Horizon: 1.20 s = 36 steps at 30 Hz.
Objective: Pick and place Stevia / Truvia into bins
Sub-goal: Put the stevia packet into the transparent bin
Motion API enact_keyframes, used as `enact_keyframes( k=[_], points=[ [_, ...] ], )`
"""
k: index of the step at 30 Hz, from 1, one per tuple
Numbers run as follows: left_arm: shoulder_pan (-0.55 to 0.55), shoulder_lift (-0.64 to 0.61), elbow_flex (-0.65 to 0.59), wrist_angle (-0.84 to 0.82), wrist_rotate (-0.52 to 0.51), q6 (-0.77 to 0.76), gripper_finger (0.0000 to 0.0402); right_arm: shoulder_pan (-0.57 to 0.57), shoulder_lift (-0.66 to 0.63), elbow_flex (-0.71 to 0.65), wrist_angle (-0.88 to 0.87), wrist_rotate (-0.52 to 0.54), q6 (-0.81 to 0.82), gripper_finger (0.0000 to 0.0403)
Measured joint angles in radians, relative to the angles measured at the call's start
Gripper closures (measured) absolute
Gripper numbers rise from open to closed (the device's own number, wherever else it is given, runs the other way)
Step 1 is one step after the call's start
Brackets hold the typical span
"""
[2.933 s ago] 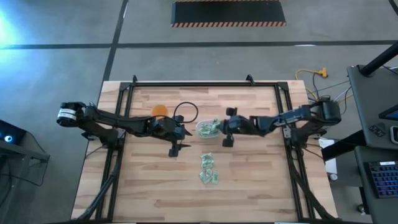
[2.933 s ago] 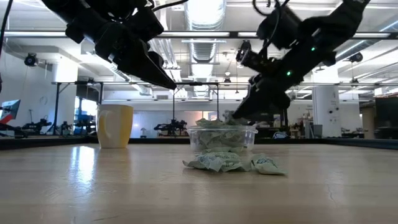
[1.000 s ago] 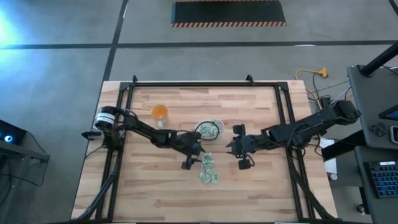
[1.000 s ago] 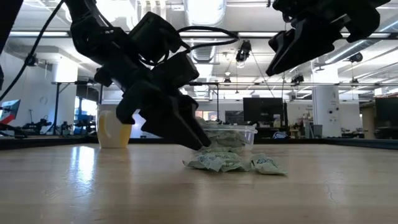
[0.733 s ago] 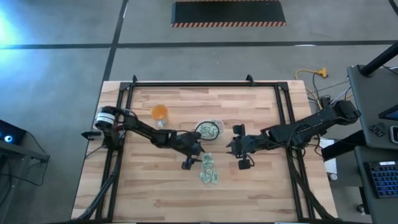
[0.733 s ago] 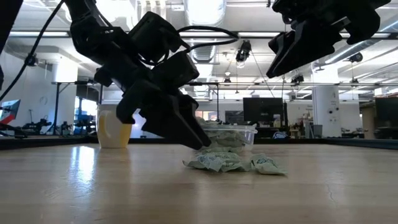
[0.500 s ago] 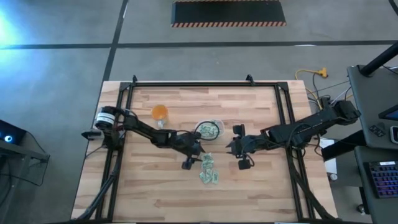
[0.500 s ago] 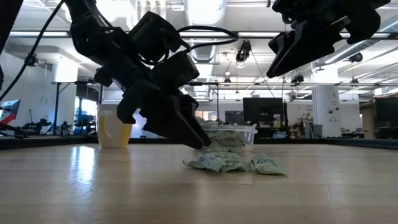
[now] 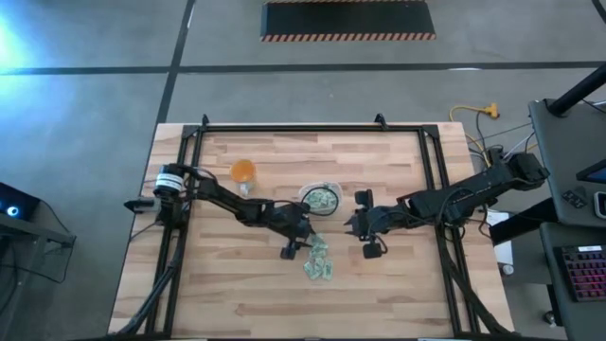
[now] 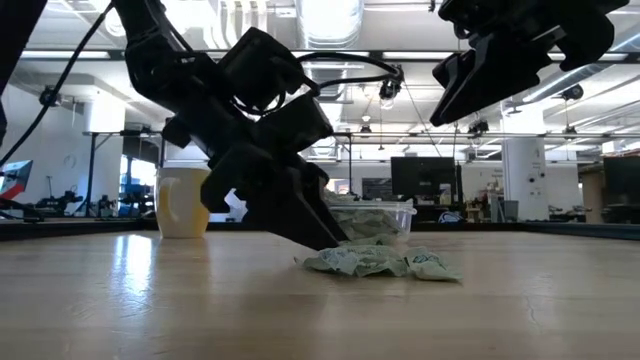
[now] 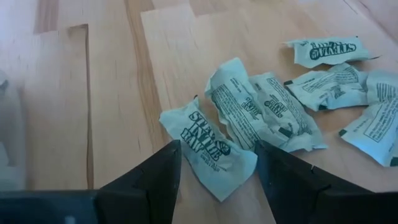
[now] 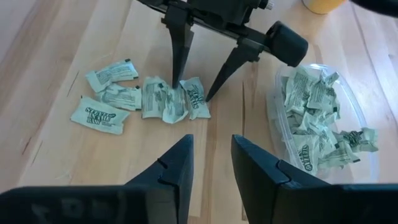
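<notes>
Several green and white Stevia packets [image 9: 318, 260] lie loose on the wooden table just near of the clear tub [image 9: 322, 199], which holds more packets [image 12: 317, 121]. My left gripper [image 9: 305, 243] is down at the far end of the loose pile, open. Its two fingers slant down and stand on either side of one packet [image 11: 208, 146] that lies flat on the table. My right gripper [image 9: 358, 225] hovers open above the table to the right of the tub and the pile, with nothing between its fingers [image 12: 177, 165]. My left gripper has its fingertips [image 12: 176, 84] down at the two sides of one flat packet [image 12: 194, 96], slanting from above and from the table's left. Whether they touch the packet or the table, I cannot tell.
An orange-yellow cup [image 9: 243, 171] stands to the far left of the tub. A black metal frame [image 9: 289, 128] runs round the table's edges. Bare wood lies near of the pile and to both sides.
My left gripper has gone a little down and toward the table's right, closer onto the loose packets. The packets and the tub lie as before.
</notes>
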Motion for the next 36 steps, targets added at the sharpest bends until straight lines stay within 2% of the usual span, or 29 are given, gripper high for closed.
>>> enact_keyframes(
  k=[3,7,20,32,36],
  points=[
    [0.000,0.000,0.000,-0.002,0.000,0.000,0.0218,0.000,0.000,-0.001,-0.001,0.000,-0.001,0.0303],
    [-0.001,-0.001,0.000,-0.006,0.001,-0.001,0.0244,0.000,0.000,-0.004,-0.005,0.000,0.005,0.0303],
    [-0.003,-0.080,-0.005,-0.122,-0.006,0.000,0.0393,0.000,0.000,-0.004,-0.023,0.000,0.012,0.0306],
    [-0.028,-0.168,-0.006,-0.177,-0.003,0.004,0.0391,0.000,0.000,-0.005,-0.025,0.000,0.016,0.0313],
    [-0.039,-0.176,-0.011,-0.181,0.068,0.030,0.0391,0.000,0.000,-0.007,-0.025,0.000,0.016,0.0319]
  ],
)
